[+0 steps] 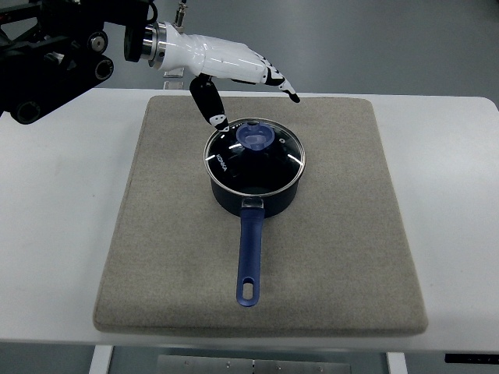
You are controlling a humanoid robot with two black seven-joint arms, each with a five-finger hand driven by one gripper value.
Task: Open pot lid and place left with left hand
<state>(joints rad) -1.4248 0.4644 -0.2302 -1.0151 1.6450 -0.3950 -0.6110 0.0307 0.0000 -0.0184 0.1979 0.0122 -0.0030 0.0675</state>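
Note:
A dark blue pot (253,195) stands in the middle of a grey mat (335,234), its long blue handle (249,261) pointing toward the near edge. A glass lid (254,156) with a blue knob (254,138) sits closed on the pot. My left hand (245,97), white with black fingertips, hovers above and behind the lid. Its fingers are spread and hold nothing. The thumb (207,103) points down toward the lid's far left rim, and the other fingers (277,79) reach out to the right. The right arm does not show.
The mat lies on a white table (54,218). Bare mat stretches left of the pot (156,210) and right of it. The left arm's black links (47,62) fill the upper left corner.

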